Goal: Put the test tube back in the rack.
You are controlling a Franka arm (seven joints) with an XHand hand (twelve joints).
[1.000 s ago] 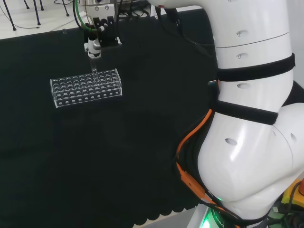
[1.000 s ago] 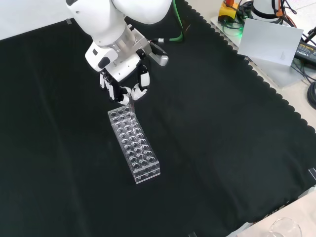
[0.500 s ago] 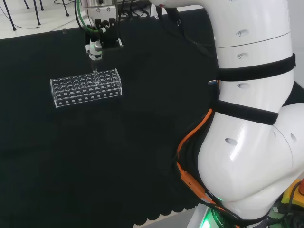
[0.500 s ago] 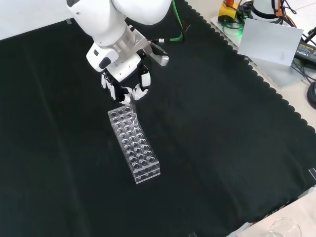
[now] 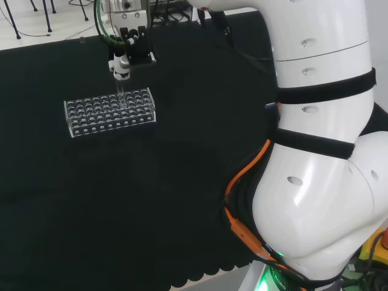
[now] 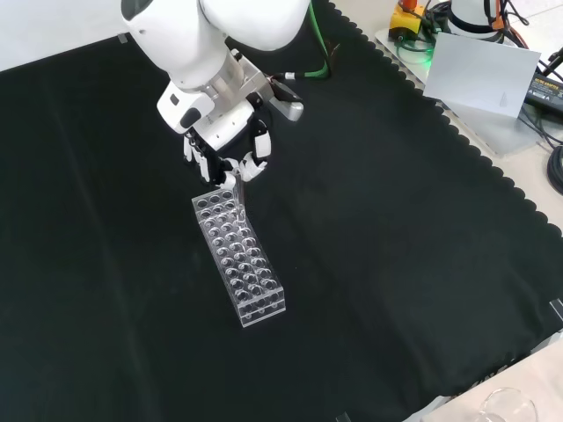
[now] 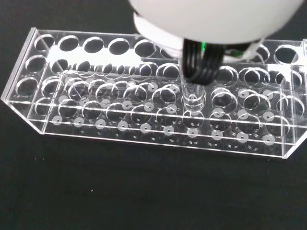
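Front view: hand [image 6: 225, 151] hangs over the rack's far end, fingers [image 6: 256, 147] curled downward and pinching the top of the test tube [image 6: 236, 191]. Tube hangs straight below the fingertips — upright, clear, hard to trace against the cloth.

Head view: tube [image 5: 121, 92] drops from the hand [image 5: 123, 62] into the rack [image 5: 110, 111], its lower end among the holes of the far rows, right of the rack's middle.

Wrist view: tube [image 7: 193, 98] stands upright in a hole in the rack's [image 7: 144, 112] top plate; whether its tip touches the lower plate I cannot tell.

Rack itself — a clear block with many round holes, long side running across the head view — lies on the black cloth [image 6: 422, 220] toward the bench's far left in that view, well in from the scalloped edge.
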